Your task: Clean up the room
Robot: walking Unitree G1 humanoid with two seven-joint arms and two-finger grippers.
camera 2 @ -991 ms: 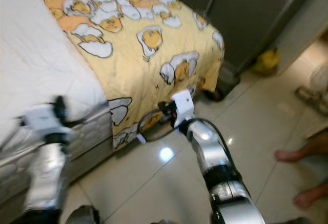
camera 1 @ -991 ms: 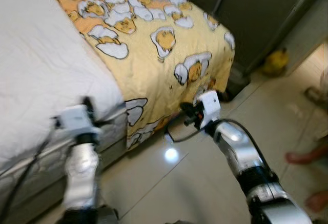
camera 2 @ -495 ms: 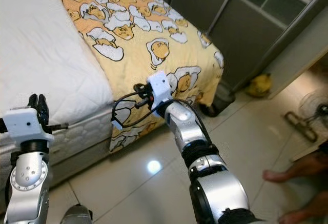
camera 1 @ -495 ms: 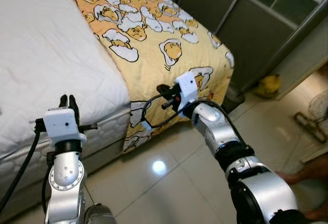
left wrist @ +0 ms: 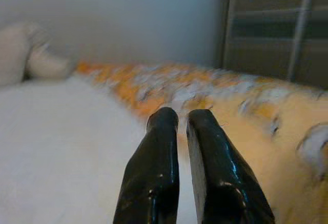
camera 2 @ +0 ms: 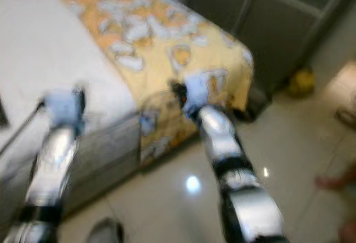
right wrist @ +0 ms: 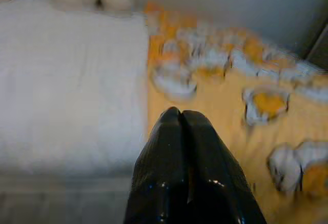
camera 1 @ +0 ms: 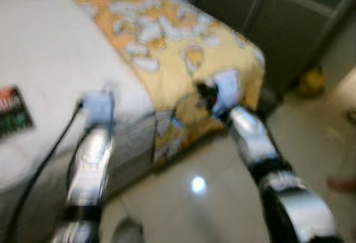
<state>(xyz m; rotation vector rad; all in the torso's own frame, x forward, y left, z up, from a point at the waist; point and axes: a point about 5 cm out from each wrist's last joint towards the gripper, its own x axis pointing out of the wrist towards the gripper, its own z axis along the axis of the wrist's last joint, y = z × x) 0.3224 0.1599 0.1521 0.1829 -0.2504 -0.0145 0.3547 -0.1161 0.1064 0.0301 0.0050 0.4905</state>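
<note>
The head views are blurred. A bed with a white quilted mattress (camera 1: 50, 82) stands ahead on the left, and a yellow blanket printed with white and orange egg figures (camera 1: 183, 48) hangs over its far end down toward the glossy pale tiled floor (camera 1: 222, 198). A small dark, red-topped flat item (camera 1: 14, 109) lies on the mattress near the picture's left edge; what it is cannot be told. The left gripper (camera 1: 100, 101) is held up at the mattress edge, and the right gripper (camera 1: 204, 94) is held up in front of the blanket's hanging side. A yellow rounded object (camera 1: 312, 79) rests on the floor by the grey cabinet doors (camera 1: 289, 26).

In the left wrist view, the left gripper (left wrist: 178, 119) points over the bed, its black fingers (left wrist: 159, 162) nearly together with a thin slit between them.

In the right wrist view, the right gripper (right wrist: 180, 114) points at the seam where blanket meets mattress, fingers (right wrist: 164, 152) pressed together, holding nothing.
</note>
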